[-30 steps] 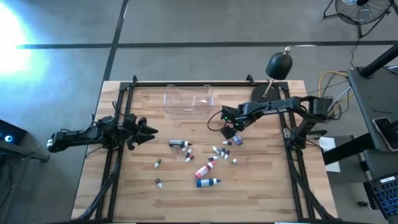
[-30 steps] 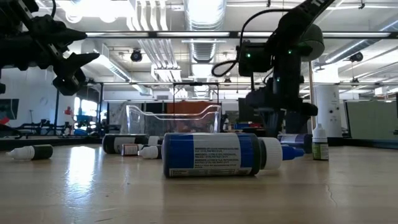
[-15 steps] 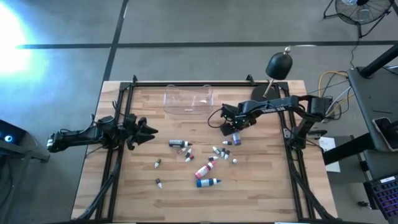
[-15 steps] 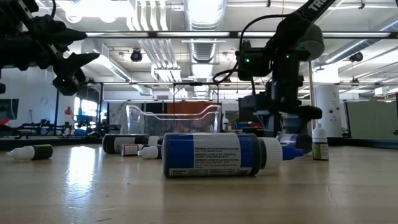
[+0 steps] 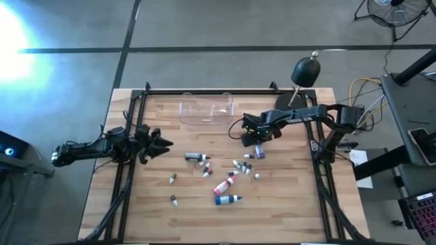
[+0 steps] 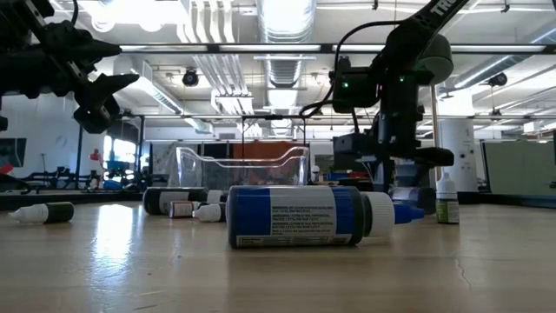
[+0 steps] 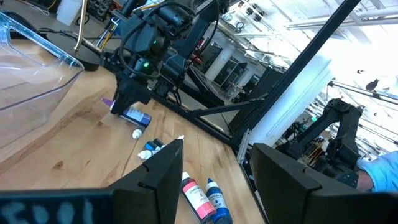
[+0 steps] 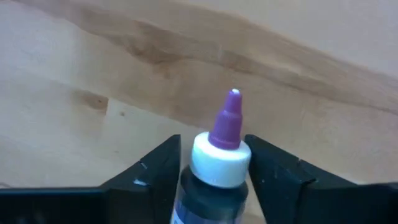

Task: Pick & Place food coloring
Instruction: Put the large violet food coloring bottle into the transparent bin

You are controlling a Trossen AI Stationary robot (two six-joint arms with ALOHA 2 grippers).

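Purple-tipped and white-collared, one dropper bottle (image 8: 217,163) sits right between the fingers (image 8: 152,171) of my right pincer (image 5: 255,141), and from the wrist view I see both fingers flanking its neck closely, though I cannot tell whether they are pressing on it yet. From above, that pincer is low over the wooden surface (image 5: 136,204), with the bottle's blue-purple body (image 5: 259,152) poking out just below it. The clear plastic tub (image 5: 206,111) stands near the pincer, off to its left and toward the far edge. Nearer me and to the pincer's left lies the rest of the food coloring (image 5: 225,178), scattered flat: a large blue bottle (image 5: 228,199) and a pink-red one (image 5: 224,186) side by side well below the pincer, a dark bottle (image 5: 194,157) farther left, and tiny ones beyond, the farthest (image 5: 174,200) near the front. In the low view the blue bottle (image 6: 300,216) lies on its side in front, with a small green-labelled one (image 6: 447,202) upright to the right of the pincer. My left pincer (image 5: 161,143) hangs at the surface's left side, well apart from every bottle, its fingers (image 7: 160,177) standing apart with nothing between them.
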